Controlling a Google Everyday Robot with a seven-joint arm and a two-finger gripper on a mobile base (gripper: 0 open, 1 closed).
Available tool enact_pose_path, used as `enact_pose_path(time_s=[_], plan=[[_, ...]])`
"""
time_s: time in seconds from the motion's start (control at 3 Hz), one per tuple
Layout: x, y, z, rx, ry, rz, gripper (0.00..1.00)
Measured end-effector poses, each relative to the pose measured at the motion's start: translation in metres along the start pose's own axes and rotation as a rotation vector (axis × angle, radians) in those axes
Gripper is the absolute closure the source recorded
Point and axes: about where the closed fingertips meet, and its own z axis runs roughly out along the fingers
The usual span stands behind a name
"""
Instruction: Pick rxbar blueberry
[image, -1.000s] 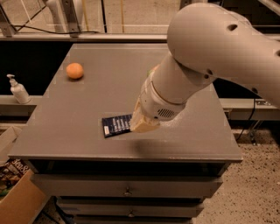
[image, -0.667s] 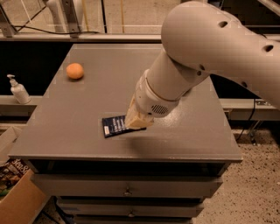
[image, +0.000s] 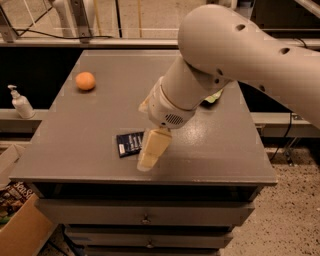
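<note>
The rxbar blueberry (image: 128, 143) is a small flat dark navy bar with white text lines. It lies on the grey table (image: 75, 150) near the front edge. My gripper (image: 150, 152) hangs from the large white arm, and its pale finger covers the bar's right end. The finger tip reaches down toward the table's front edge.
A round orange fruit (image: 85, 81) sits at the table's back left. A bit of green pouch (image: 215, 96) shows behind the arm at the right. A white pump bottle (image: 21, 102) stands on a ledge to the left. A cardboard box (image: 20, 225) is on the floor at lower left. Drawers are below the tabletop.
The arm has swung left and slightly back. The gripper has opened fully over the bar's right end, pointing down toward the front edge. The bar has not moved.
</note>
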Motion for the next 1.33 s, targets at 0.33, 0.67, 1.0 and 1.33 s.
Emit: enact_pose_path(time_s=[0.33,0.67,1.0,1.33], plan=[[0.002,-0.01,0.008,-0.008,-0.013,0.014,0.0],[0.005,-0.021,0.016,-0.013,-0.018,0.025,0.0],[0.009,-0.03,0.023,-0.014,-0.02,0.034,0.0],[0.016,-0.034,0.026,-0.015,-0.017,0.038,0.18]])
